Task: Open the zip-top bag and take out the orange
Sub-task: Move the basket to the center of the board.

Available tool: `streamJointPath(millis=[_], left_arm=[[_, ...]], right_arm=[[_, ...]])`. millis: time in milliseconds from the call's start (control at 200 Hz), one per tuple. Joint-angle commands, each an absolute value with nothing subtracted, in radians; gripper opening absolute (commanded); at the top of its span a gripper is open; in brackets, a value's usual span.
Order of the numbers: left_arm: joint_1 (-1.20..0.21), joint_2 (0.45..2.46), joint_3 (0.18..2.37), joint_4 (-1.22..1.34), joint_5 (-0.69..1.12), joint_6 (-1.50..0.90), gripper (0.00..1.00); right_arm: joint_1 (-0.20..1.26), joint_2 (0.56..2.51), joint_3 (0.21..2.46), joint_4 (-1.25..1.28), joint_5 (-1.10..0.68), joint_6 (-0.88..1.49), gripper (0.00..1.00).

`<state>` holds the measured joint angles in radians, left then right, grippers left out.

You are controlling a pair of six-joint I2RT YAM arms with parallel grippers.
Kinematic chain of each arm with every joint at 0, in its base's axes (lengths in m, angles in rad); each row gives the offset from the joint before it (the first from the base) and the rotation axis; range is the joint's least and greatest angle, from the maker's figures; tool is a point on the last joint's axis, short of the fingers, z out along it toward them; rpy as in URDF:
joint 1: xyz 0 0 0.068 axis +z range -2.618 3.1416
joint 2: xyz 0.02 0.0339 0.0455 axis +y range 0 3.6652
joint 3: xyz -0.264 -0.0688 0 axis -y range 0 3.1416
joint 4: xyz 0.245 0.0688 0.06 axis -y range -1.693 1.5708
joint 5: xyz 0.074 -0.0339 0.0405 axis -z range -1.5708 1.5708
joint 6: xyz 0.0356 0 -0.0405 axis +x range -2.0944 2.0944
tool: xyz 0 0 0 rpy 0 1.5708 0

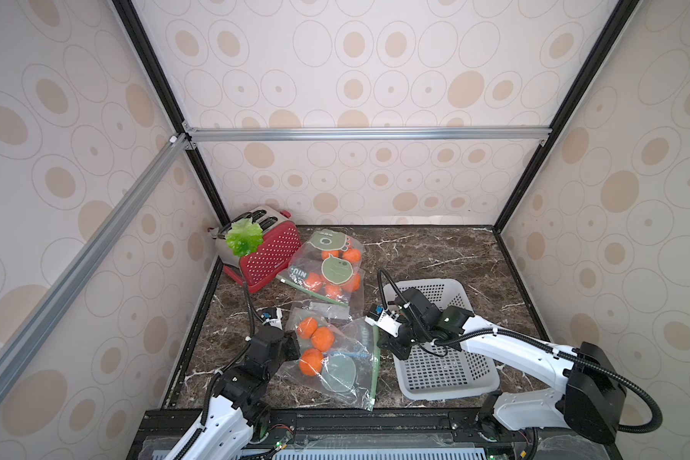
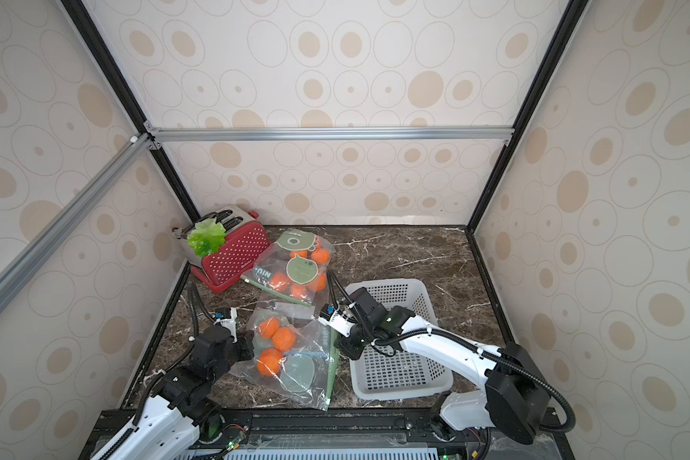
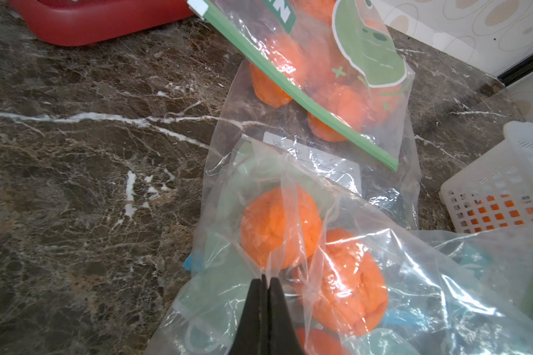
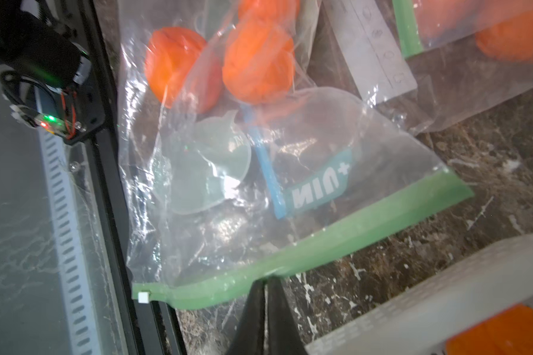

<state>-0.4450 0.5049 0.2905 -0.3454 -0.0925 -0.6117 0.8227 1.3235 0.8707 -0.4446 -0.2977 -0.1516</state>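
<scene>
Green zip strip (image 1: 375, 358) runs twelve-to-six, clamped in our right end effector (image 4: 266, 281). Left end effector (image 3: 265, 279) pinches the clear plastic bag (image 3: 228, 301) at nine.

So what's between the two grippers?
The near zip-top bag, three oranges inside: left gripper pinches its film, right gripper its green zip strip. Shows in both top views.

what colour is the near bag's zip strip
Green: the clear plastic bag's zip strip, clearest in right wrist view.

My matt black left gripper (image 3: 264, 278) is pinching the zip-top bag (image 3: 428, 276): clear plastic film, shining glossy and crinkled. The oranges (image 3: 279, 224) inside are looking matt, rough; the three o'clock basket (image 1: 451, 392), matt white plastic.
</scene>
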Motion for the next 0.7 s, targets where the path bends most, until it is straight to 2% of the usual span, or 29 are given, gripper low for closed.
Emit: streamJointPath(millis=[0, 270, 471, 696], left_arm=[[-0.443, 0.491, 0.306, -0.344, -0.106, -0.601, 0.00], [-0.443, 0.503, 0.308, -0.339, -0.097, -0.600, 0.00], [-0.443, 0.507, 0.308, -0.336, -0.097, -0.602, 0.00], [-0.443, 0.536, 0.304, -0.319, -0.068, -0.629, 0.00]], right_arm=[[0.813, 1.304, 0.841, -0.451, -0.162, -0.120, 0.09], [0.749, 1.297, 0.824, -0.423, -0.024, -0.084, 0.09], [0.761, 1.249, 0.712, -0.204, -0.417, -0.152, 0.10], [0.813, 1.364, 0.729, -0.095, -0.506, -0.187, 0.13]])
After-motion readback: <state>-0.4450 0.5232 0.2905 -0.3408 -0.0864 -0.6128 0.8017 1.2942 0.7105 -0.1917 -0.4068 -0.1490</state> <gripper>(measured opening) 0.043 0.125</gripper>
